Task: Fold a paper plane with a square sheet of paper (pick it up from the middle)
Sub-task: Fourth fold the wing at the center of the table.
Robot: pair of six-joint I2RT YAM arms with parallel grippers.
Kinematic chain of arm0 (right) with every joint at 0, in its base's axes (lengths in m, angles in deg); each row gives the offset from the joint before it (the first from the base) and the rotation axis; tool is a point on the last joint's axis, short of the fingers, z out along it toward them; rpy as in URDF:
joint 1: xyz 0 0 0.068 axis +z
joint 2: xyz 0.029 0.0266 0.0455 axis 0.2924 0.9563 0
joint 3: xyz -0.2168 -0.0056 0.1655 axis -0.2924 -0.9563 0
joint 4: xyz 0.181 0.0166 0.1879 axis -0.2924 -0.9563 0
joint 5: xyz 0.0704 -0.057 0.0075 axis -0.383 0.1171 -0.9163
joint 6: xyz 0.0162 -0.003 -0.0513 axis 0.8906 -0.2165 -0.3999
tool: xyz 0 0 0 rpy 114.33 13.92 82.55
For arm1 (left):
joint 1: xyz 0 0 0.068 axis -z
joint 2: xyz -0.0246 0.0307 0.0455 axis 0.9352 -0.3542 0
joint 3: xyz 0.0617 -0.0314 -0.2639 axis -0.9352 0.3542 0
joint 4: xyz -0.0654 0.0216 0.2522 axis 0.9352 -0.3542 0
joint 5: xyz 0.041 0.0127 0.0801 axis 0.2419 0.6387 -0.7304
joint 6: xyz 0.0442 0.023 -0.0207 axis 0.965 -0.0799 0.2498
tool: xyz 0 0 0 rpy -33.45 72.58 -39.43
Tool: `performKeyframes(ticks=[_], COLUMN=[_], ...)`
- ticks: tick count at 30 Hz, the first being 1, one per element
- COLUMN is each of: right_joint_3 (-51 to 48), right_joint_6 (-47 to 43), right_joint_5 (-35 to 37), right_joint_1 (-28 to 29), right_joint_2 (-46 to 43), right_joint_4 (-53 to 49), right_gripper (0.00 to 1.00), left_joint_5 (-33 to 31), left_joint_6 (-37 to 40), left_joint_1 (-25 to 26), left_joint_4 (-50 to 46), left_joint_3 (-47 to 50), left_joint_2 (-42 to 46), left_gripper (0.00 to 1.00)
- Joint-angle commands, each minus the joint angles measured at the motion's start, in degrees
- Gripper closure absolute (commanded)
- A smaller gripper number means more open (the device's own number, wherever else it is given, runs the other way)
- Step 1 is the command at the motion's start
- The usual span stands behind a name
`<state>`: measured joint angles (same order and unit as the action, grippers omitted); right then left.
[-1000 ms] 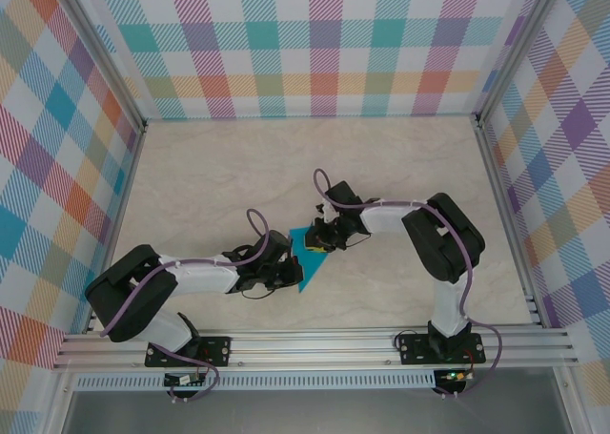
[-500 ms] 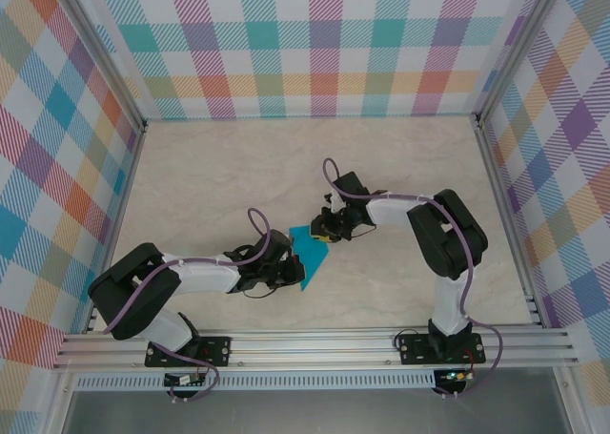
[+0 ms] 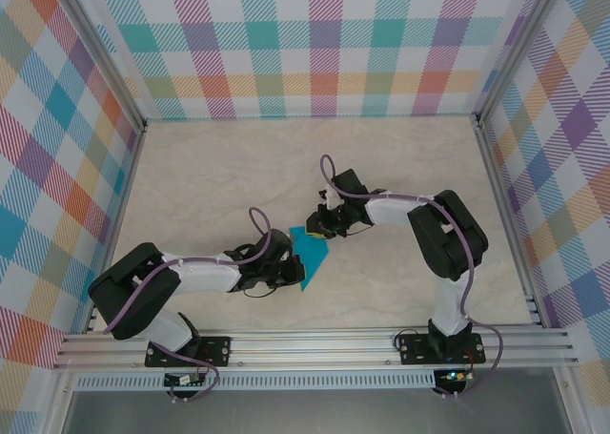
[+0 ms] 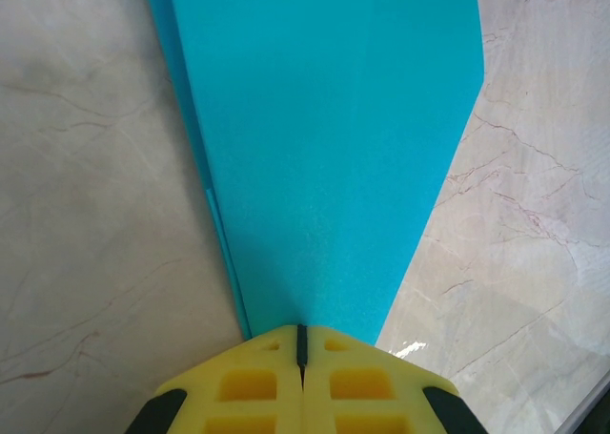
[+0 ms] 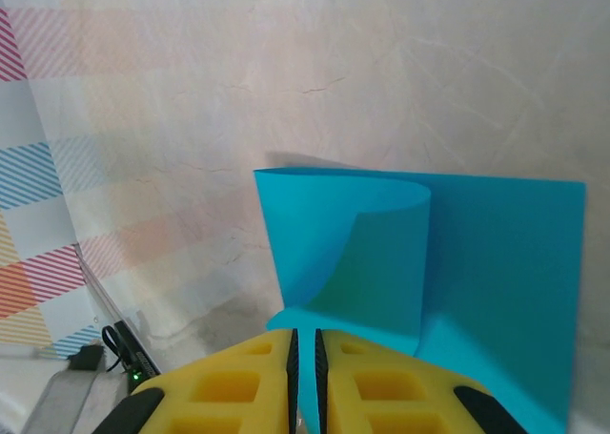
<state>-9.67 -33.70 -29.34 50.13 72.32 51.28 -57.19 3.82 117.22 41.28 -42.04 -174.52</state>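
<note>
one paper (image 4: 324, 148) tip at left hand (image 4: 301, 343)

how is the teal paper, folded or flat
Folded: the teal paper tapers to a point with layered edges in the left wrist view; a flap curls up in the right wrist view.

Nothing could be read: the folded teal paper (image 4: 324, 148) bore no print, and the small boards (image 3: 451, 377) below the worktop's near edge perhaps carried markings, too small to tell.

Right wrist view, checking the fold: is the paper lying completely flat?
No, one flap of the paper curls up over the rest.
</note>
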Motion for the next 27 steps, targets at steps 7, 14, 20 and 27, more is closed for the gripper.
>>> performKeyframes(ticks=[7,14,20,27], right_joint_3=[5.7,8.1,7.4,7.1], right_joint_6=[-2.4,-2.0,-1.4,-2.9], right_joint_5=[6.4,9.5,8.8,8.1], right_joint_1=[0.2,-0.9,-2.5,-4.3], right_joint_2=[5.4,7.7,9.6,8.6], right_joint_4=[-4.0,-4.4,-1.8,-1.1], right_gripper=[0.85,0.84,0.84,0.83], left_joint_5=[-2.1,-2.0,-2.0,-1.4], left_joint_6=[1.3,1.4,1.5,1.6], left_joint_1=[0.4,0.4,0.5,0.5], left_joint_4=[-14.0,-13.9,-13.9,-13.7], left_joint_3=[3.0,3.6,3.7,3.6], left_joint_2=[-2.7,-2.7,-3.0,-3.5], left_gripper=[1.0,1.0,1.0,1.0])
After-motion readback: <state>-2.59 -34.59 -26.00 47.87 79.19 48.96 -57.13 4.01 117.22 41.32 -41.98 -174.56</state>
